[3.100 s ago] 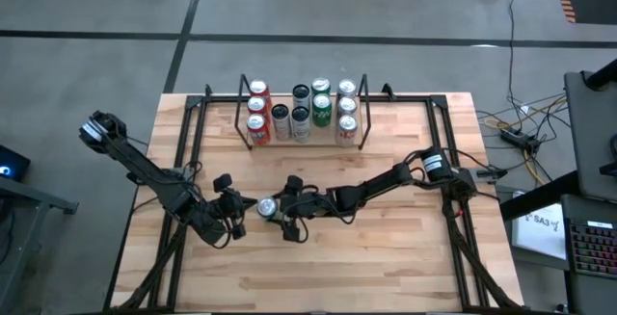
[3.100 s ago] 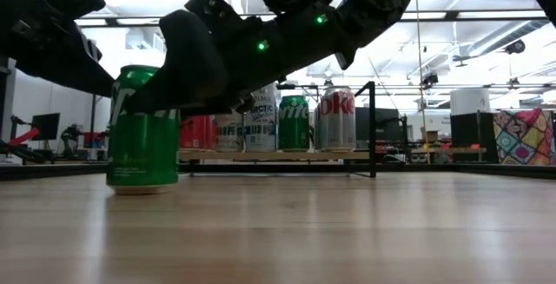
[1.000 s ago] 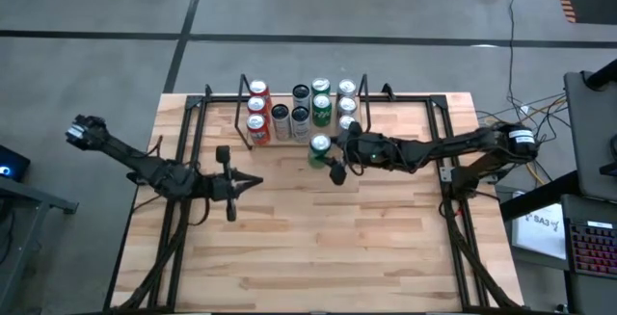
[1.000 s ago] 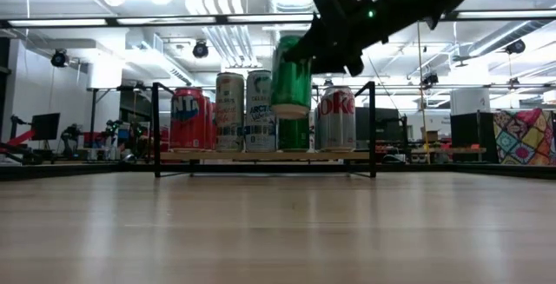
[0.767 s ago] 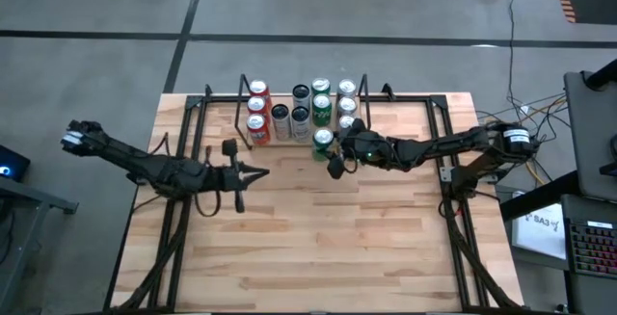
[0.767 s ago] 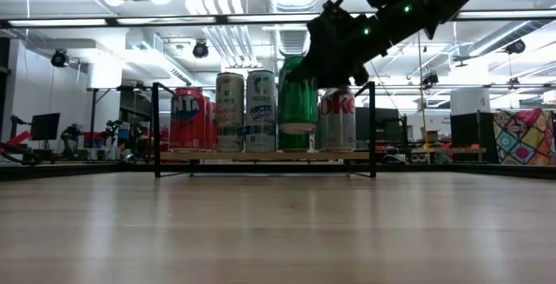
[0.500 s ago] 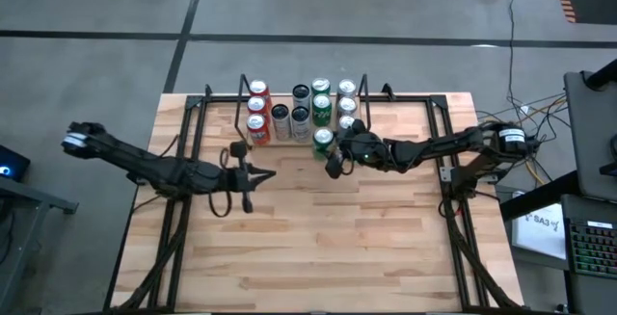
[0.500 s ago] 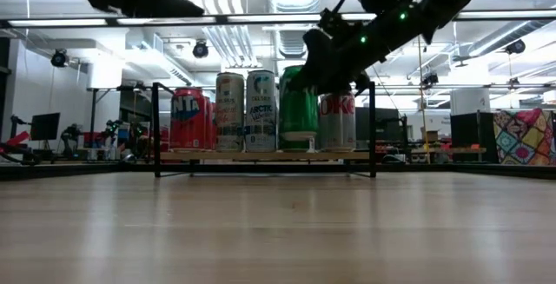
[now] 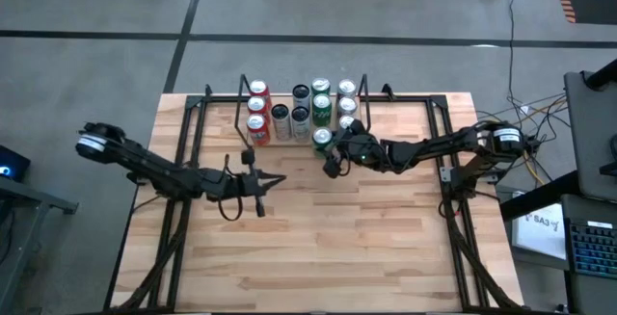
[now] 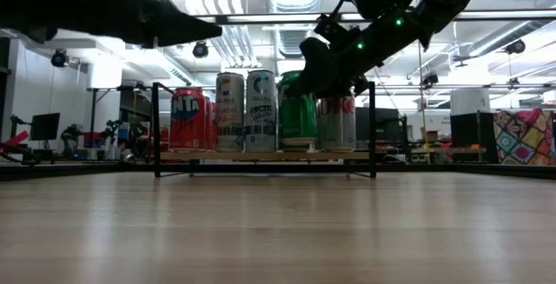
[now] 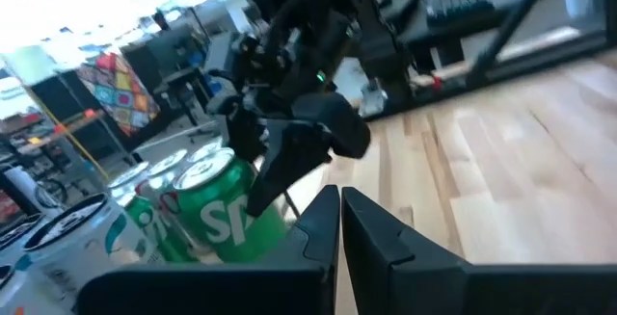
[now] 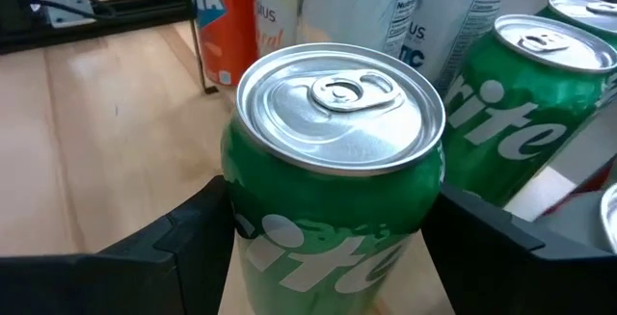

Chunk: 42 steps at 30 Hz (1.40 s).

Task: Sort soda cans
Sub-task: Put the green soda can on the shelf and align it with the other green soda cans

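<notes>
Surface: light wooden slat table (image 9: pixel 318 248) | On it: black wire rack (image 9: pixel 241 113) set at the far edge, centre | In rack: soda cans (image 9: pixel 301 113) stood upright in rows, red, silver-white, green

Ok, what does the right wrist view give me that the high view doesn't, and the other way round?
Only the right wrist view shows the green can's pull tab and lettering up close, with a dark finger on each side. Only the high view shows the left gripper waiting shut over bare table, and the whole rack of cans. Both show the right gripper holding the green can at the rack's front.
</notes>
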Available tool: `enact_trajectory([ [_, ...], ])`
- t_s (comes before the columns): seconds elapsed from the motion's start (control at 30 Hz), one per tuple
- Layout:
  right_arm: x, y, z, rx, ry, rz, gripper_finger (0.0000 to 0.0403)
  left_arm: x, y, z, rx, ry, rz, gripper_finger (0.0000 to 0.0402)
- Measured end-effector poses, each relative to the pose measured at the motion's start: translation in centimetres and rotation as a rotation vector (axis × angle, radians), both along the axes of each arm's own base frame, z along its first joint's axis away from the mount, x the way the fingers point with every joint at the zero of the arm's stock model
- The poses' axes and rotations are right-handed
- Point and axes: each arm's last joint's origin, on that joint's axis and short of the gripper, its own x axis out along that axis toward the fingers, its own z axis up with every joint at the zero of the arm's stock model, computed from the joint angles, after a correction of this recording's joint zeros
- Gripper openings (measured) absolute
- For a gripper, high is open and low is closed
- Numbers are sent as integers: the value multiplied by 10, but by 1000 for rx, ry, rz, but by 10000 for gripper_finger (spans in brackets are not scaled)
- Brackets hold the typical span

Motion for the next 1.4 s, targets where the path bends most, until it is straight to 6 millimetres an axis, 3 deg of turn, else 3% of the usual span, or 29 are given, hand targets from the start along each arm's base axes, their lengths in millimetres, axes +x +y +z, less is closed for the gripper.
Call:
enact_trajectory([
  [0.37, 3, -2, 2, 7, -38, -113, 274, 15, 3, -29, 5, -36, 50, 0],
  [0.77, 3, -2, 4, 35, -81, -125, 274, 16, 8, -25, 12, -64, 74, 0],
  [1.07, 10, -3, -10, 9, -49, -113, 274, 16, 9, -26, 11, -57, 78, 0],
  [1.4, 15, -5, -6, -22, -50, -142, 274, 16, 9, -27, 9, -46, 78, 0],
])
